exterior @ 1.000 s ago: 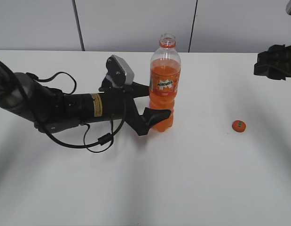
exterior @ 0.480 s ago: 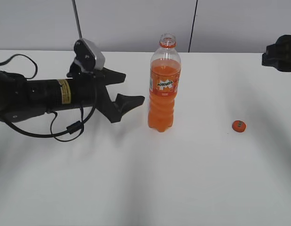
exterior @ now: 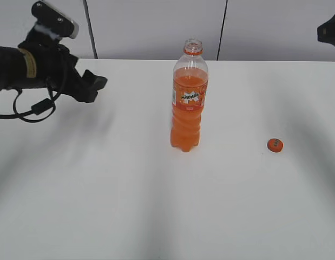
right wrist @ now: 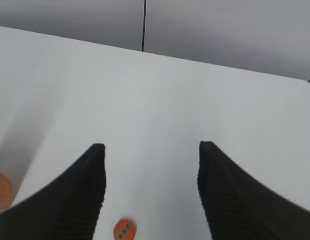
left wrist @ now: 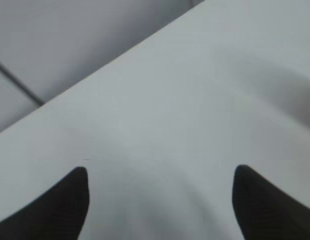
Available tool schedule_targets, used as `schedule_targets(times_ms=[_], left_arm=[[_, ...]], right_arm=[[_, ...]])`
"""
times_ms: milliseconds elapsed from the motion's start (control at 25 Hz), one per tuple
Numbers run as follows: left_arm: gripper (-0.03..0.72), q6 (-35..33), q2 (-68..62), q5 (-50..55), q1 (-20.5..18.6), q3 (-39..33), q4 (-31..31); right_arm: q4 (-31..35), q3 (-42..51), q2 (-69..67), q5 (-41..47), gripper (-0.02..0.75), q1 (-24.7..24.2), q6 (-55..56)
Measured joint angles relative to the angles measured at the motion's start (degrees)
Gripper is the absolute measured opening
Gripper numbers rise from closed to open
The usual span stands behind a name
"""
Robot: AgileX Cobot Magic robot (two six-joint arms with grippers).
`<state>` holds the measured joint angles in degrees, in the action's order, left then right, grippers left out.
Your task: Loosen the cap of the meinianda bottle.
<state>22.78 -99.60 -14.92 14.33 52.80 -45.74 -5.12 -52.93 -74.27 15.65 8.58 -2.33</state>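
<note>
The left gripper (exterior: 94,86) had let go of the meinianda bottle (exterior: 188,100) and drawn back up to the far left, jaws apart and empty. The bottle stood upright mid-table, neck open, with the cap (exterior: 274,144) lying on the table (exterior: 156,206) well to its right. The right gripper (right wrist: 150,187), jaws apart, had also withdrawn toward the far right, so the loosening looked done.

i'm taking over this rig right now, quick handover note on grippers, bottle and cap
Left gripper: open, empty, raised at the table's far left, away from the bottle.
Right gripper: open, empty, raised at the far right, away from the cap.
Meinianda bottle: upright mid-table, neck open, nobody holding it.
Cap: off, lying on the table right of the bottle.
Done: cap loosened and removed.
Left: nothing obvious; the arms just need parking.
</note>
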Motion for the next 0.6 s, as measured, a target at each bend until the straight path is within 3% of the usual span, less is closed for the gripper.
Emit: schedule_targets(times_ms=[280, 600], left_arm=[[0.526, -0.31, 2.0, 39.43, -0.11, 9.07, 5.64], [0.516, -22.78, 2.45, 71.95, -0.32, 28.68, 27.29]], right_arm=[[-6.35, -7.11, 0.0, 9.71, 0.442, 0.0, 0.48], [-8.15, -17.44, 0.0, 26.86, 0.442, 0.0, 3.42]])
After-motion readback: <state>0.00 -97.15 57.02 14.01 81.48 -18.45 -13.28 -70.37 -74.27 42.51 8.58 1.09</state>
